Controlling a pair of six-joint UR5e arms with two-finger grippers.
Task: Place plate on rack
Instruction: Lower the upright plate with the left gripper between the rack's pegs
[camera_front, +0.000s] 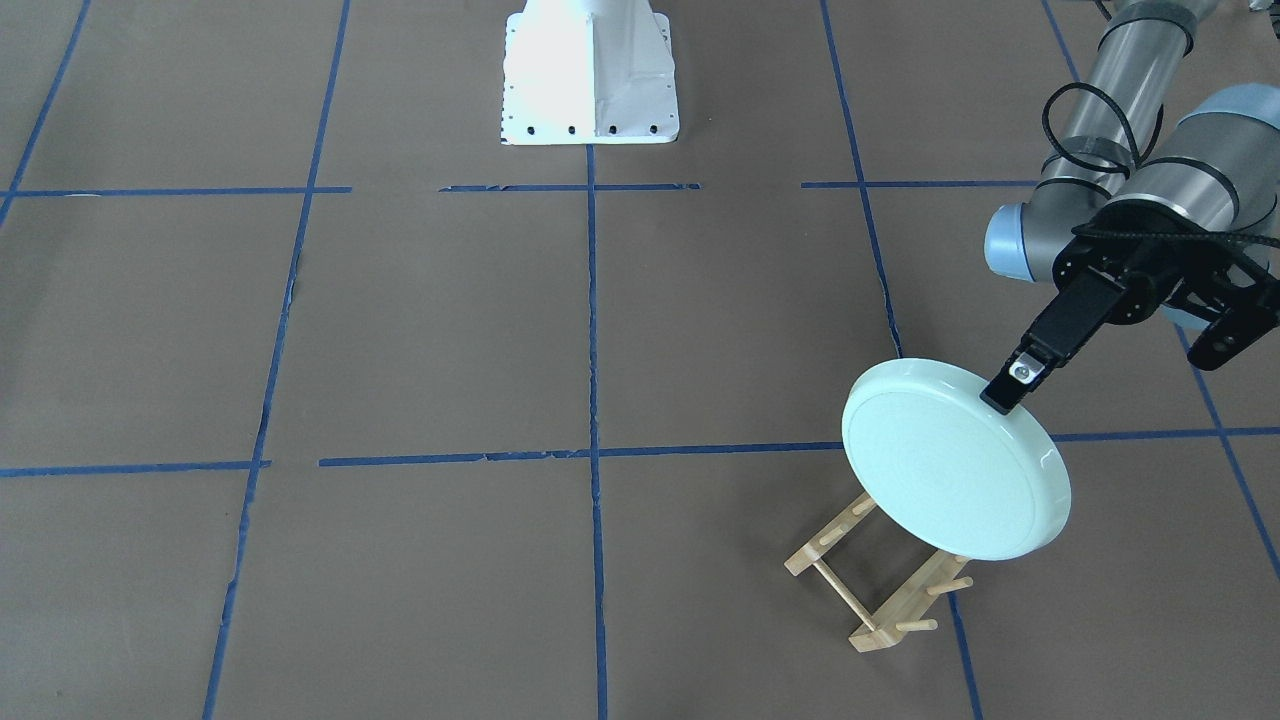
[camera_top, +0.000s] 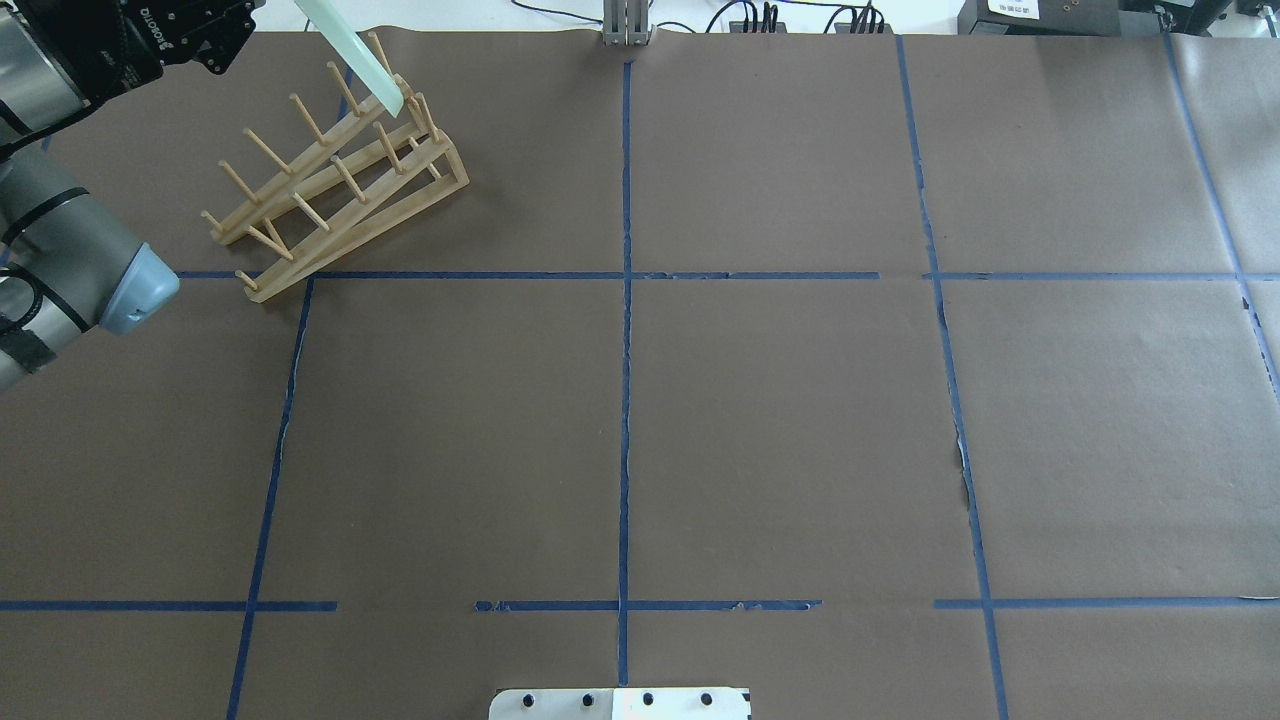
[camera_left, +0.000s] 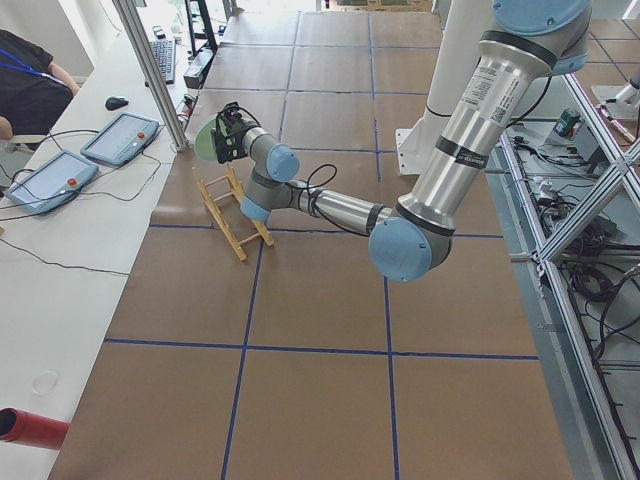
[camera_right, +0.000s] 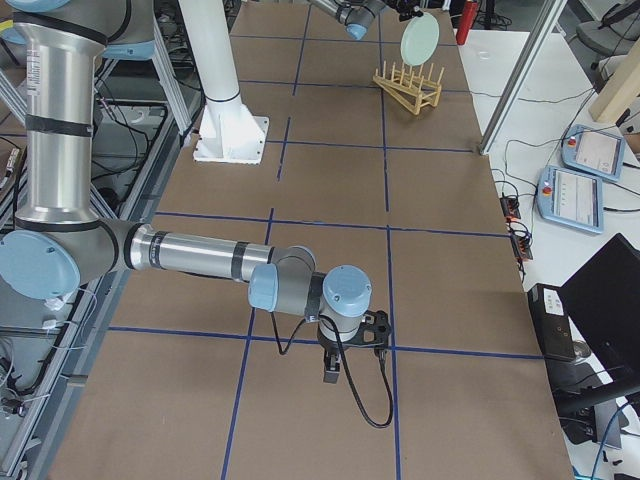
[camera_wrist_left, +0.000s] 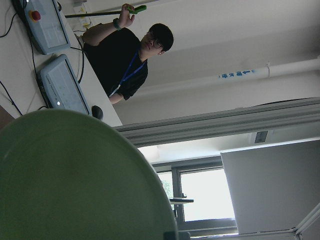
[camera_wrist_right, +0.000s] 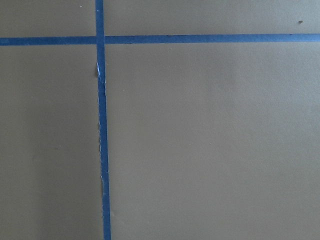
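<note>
- Front-facing view: the left gripper (camera_front: 1008, 395) is pinched onto the top rim of the plate (camera_front: 950, 465). One finger (camera_front: 1050, 330) lies across the front of the rim, and its partner is hidden behind. The plate hangs tilted over the rack (camera_front: 875, 630) and covers the rack's robot-side half. Whether the two touch cannot be told.
- Overhead view: the plate shows edge-on as a thin pale strip slanting down to the rack's far end. Blue tape lines (camera_top: 627, 400) cross the brown paper (camera_top: 800, 450) beside the rack.
- Left side view: plate and gripper sit directly above the rack. Two control tablets (camera_left: 120, 138) lie on the white bench (camera_left: 60, 300) beyond the rack.
- Right side view: the right gripper (camera_right: 332, 375) hangs low over the paper, well apart from the rack. How far it is open cannot be told.
- Left wrist view: the plate's dim face fills the lower left, and an operator (camera_wrist_left: 127, 55) shows beyond it.
- Right wrist view: only paper and a tape crossing.
</note>
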